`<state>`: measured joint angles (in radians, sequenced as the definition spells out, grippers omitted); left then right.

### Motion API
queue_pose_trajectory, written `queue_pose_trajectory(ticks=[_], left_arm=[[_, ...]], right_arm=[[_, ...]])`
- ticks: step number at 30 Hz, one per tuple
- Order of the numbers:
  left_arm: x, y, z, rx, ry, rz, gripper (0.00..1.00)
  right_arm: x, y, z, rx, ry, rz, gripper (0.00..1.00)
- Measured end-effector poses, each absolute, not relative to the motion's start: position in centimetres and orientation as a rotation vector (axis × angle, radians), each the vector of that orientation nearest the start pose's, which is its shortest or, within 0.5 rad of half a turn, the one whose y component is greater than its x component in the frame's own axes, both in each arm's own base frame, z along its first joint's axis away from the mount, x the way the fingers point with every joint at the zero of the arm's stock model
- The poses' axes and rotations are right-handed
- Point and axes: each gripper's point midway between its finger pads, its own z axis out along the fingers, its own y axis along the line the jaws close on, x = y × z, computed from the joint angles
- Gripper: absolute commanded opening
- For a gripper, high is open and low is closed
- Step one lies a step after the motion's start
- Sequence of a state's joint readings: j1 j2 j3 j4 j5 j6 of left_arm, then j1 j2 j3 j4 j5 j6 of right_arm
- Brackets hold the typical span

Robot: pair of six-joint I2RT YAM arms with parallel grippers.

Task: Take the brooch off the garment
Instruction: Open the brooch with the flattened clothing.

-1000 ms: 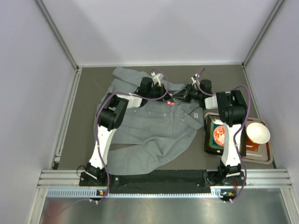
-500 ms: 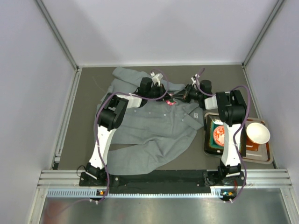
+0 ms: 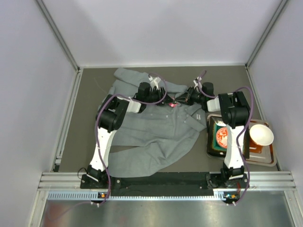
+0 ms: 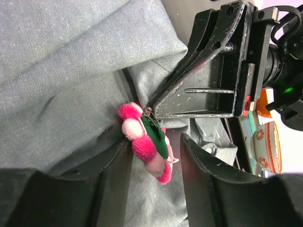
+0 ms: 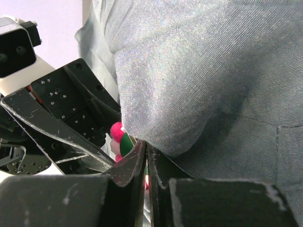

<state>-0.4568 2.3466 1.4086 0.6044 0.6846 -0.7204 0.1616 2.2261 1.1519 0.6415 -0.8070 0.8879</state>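
Note:
The grey garment [image 3: 156, 125] lies rumpled on the table. The pink brooch [image 3: 173, 104] with a green back [image 4: 147, 141] stands on edge at a raised fold near the collar. My left gripper [image 4: 155, 140] is open, one finger on each side of the brooch, not touching it; it also shows in the top view [image 3: 165, 98]. My right gripper [image 5: 146, 147] is shut on the metal clasp at the edge of the brooch [image 5: 118, 139]. Its tip [image 4: 154, 109] meets the brooch's upper edge. It also shows in the top view [image 3: 180, 100].
A dark tray [image 3: 271, 161] at the right holds a white bowl [image 3: 261, 134] and a package with a red-orange round print [image 3: 222, 136]. White walls enclose the table on three sides. One of the shirt's sleeves reaches toward the near edge.
My left wrist has drawn back a little to the left, away from the brooch. The right gripper and the brooch stay where they were.

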Motion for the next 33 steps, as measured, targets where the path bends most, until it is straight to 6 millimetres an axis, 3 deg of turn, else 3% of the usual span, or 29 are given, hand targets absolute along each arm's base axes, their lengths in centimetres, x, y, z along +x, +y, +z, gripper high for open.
queue_pose_trajectory(ticks=[11,13,15,21,26,32,33], left_arm=[[44.8,-36.6,4.0,0.202,2.129,-1.428,0.19],[44.9,-36.5,3.9,0.202,2.142,-1.42,0.06],[45.1,-36.6,4.0,0.205,2.149,-1.412,0.01],[45.4,-36.5,4.0,0.227,2.154,-1.389,0.0],[45.5,-36.6,4.0,0.228,2.156,-1.387,0.0],[45.7,-36.8,4.0,0.233,2.154,-1.402,0.0],[45.7,-36.8,4.0,0.233,2.153,-1.403,0.0]], right_arm=[[46.3,22.6,4.0,0.208,2.16,1.437,0.04],[46.3,22.5,4.2,0.206,2.155,1.432,0.06],[46.4,22.5,4.5,0.198,2.146,1.422,0.08],[45.9,22.3,4.8,0.169,2.149,1.373,0.18],[45.6,22.5,5.4,0.107,2.142,1.325,0.21],[45.0,22.9,5.3,0.06,2.146,1.299,0.11],[44.9,23.0,5.2,0.053,2.15,1.295,0.05]])
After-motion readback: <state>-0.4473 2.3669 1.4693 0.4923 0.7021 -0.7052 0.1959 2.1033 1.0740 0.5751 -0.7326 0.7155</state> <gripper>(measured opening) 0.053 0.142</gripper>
